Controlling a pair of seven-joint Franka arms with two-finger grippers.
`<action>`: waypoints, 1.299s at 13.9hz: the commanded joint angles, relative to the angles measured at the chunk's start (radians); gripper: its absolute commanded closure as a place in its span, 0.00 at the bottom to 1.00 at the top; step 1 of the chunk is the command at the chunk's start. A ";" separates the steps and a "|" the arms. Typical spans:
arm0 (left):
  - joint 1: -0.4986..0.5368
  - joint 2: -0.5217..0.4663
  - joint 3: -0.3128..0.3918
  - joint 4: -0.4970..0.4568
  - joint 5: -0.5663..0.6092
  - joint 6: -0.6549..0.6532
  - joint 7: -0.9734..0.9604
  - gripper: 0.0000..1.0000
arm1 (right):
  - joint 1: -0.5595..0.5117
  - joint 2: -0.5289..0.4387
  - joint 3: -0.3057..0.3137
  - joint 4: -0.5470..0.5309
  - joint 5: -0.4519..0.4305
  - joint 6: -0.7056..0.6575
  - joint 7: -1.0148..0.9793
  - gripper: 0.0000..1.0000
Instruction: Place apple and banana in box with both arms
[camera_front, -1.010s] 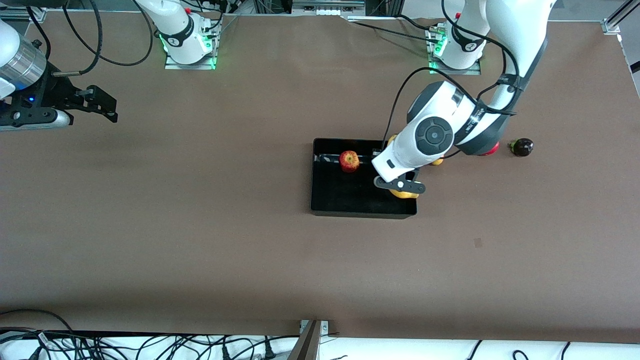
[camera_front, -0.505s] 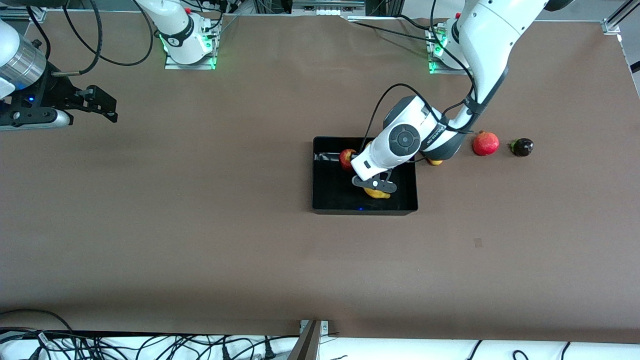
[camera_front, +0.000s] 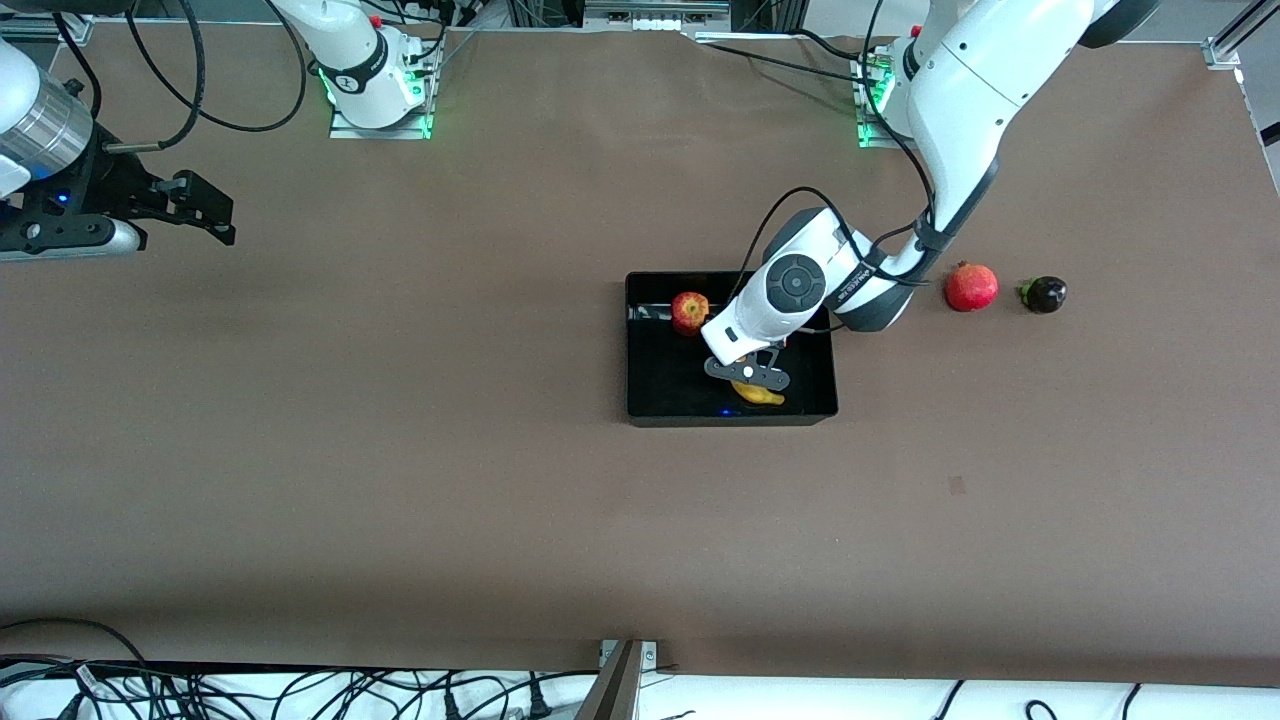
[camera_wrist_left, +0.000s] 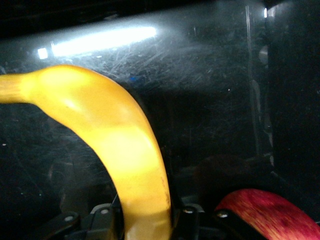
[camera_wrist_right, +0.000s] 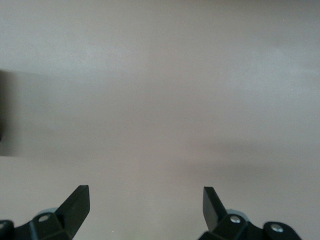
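Two fruits sit within the box (camera_front: 650, 400): I see the apple (camera_front: 690, 311) resting and the banana (camera_front: 757, 395) clamped in the left gripper (camera_front: 747, 374). My right gripper (camera_front: 200, 205) waits, fingers apart, over the table (camera_front: 400, 480).

Left gripper (camera_front: 747, 378) with banana (camera_front: 757, 394) fills the box (camera_front: 660, 380) centre, apple (camera_front: 690, 311) blocks its base-side wall; front-edge table (camera_front: 500, 520) open.
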 joint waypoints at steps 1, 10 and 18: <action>0.008 0.001 0.008 0.002 0.026 -0.004 -0.091 0.09 | -0.010 0.004 0.012 0.015 -0.019 -0.006 -0.010 0.00; 0.114 -0.428 0.096 0.198 -0.178 -0.571 -0.133 0.00 | -0.010 0.004 0.014 0.015 -0.019 -0.006 -0.010 0.00; -0.003 -0.751 0.624 0.197 -0.249 -0.900 0.529 0.00 | -0.010 0.004 0.014 0.015 -0.019 -0.007 -0.010 0.00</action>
